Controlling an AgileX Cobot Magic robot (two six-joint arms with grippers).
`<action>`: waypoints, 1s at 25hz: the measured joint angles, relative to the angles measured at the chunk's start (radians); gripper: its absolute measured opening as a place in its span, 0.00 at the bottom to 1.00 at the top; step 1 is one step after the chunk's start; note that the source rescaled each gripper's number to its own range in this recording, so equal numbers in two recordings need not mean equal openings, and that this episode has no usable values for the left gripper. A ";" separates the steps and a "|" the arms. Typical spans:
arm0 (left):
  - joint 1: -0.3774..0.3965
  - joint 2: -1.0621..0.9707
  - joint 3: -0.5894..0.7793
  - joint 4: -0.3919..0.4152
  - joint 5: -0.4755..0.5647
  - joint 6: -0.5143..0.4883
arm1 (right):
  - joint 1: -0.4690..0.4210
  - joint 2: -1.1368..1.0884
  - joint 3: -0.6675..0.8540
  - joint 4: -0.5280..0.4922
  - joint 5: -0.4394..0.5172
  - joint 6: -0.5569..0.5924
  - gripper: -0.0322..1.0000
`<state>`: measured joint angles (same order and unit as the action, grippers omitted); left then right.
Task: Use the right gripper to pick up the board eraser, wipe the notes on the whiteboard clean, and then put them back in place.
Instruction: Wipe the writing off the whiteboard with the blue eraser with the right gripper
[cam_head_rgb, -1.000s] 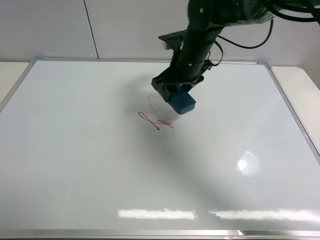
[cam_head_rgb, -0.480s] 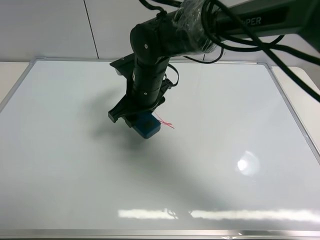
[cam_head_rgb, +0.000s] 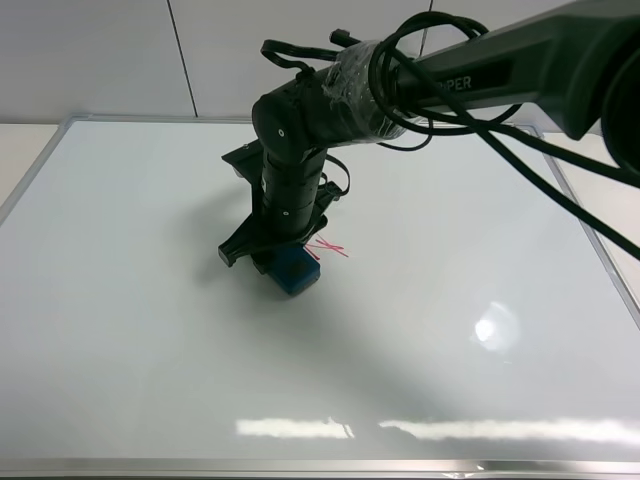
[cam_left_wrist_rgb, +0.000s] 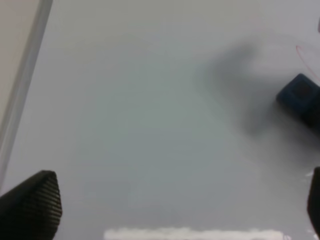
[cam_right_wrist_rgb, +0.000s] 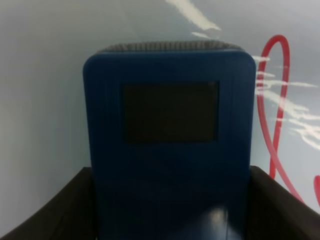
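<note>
The teal-blue board eraser (cam_head_rgb: 297, 271) rests flat on the whiteboard (cam_head_rgb: 140, 310), a little left of centre. My right gripper (cam_head_rgb: 283, 260) is shut on it, with the arm reaching in from the upper right. A visible part of the red notes (cam_head_rgb: 329, 247) lies just right of the eraser. In the right wrist view the board eraser (cam_right_wrist_rgb: 170, 135) fills the frame between the dark fingers (cam_right_wrist_rgb: 50, 215), with red loops of the notes (cam_right_wrist_rgb: 272, 115) beside it. The left gripper (cam_left_wrist_rgb: 172, 210) hovers open over the bare whiteboard (cam_left_wrist_rgb: 140, 120), with the board eraser (cam_left_wrist_rgb: 299, 94) far off.
The silver frame (cam_head_rgb: 300, 120) borders the board, its left rail (cam_left_wrist_rgb: 22, 95) close to the left gripper. Black cables (cam_head_rgb: 520, 150) trail off the right arm over the board's right half. Ceiling-light glare (cam_head_rgb: 495, 327) shows on the glossy surface.
The right arm has carried the eraser leftward and toward the front past the red scribble. The scribble is still there, partly hidden behind the gripper and eraser.
</note>
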<state>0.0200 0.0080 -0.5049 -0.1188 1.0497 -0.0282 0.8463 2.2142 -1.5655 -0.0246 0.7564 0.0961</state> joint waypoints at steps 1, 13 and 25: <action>0.000 0.000 0.000 0.000 0.000 0.000 | 0.000 0.003 -0.001 -0.004 -0.003 0.000 0.06; 0.000 0.000 0.000 0.000 0.000 0.000 | -0.009 0.015 -0.007 -0.071 -0.018 0.068 0.06; 0.000 0.000 0.000 0.000 0.000 0.000 | -0.133 0.015 -0.010 -0.101 -0.022 0.079 0.06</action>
<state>0.0200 0.0080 -0.5049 -0.1188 1.0497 -0.0282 0.7128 2.2295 -1.5757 -0.1259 0.7347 0.1749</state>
